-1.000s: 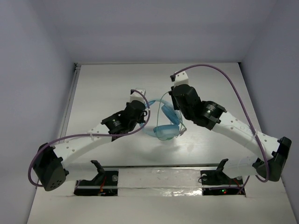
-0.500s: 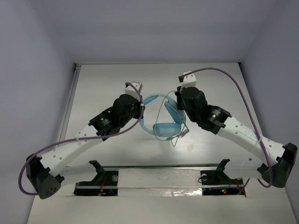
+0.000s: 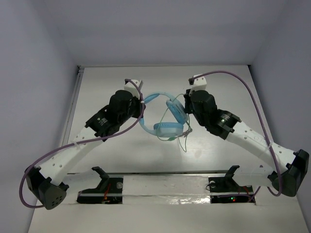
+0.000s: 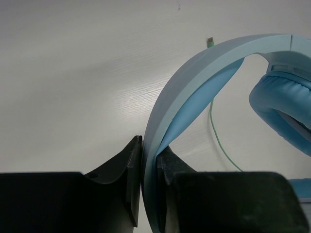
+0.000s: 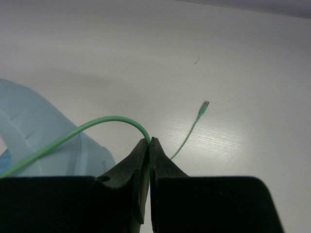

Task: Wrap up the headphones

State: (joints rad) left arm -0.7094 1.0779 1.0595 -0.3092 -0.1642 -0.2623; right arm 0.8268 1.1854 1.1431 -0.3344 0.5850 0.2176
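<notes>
- The headphones (image 3: 164, 120) are at the middle of the tabletop (image 3: 107, 82), between the two arms. One earcup (image 3: 169, 129) is turned toward the near edge, and the other (image 3: 176, 110) is just beside the right wrist. I cannot tell whether the set rests on the surface or is held slightly off it.
- The left end effector (image 4: 148, 151) is pinching the headband (image 4: 194, 82) edge-on, with one jaw against each face of the blue band. This anchors the set.
- The right end effector (image 5: 149, 143) is pressed together on the thin green cable (image 5: 97, 124). From the pinch, the cable arcs back toward the headphones. Its other stretch runs out to the plug (image 5: 205, 104), which lies loose on the tabletop.
- Done, by my judgement: both holds needed for winding are in place, one on the band and one on the cord. In the top view a strand crosses the gap between the earcups. That may be a first turn, but the strand is too thin to tell a real wind from a loose drape.
- Left to do: slack cable hangs in loops just beyond the near earcup, and the tail with the plug is unwound. Most of the cord seems yet to go round the headphones, and the end has not been secured. I would put the task at an early stage.
</notes>
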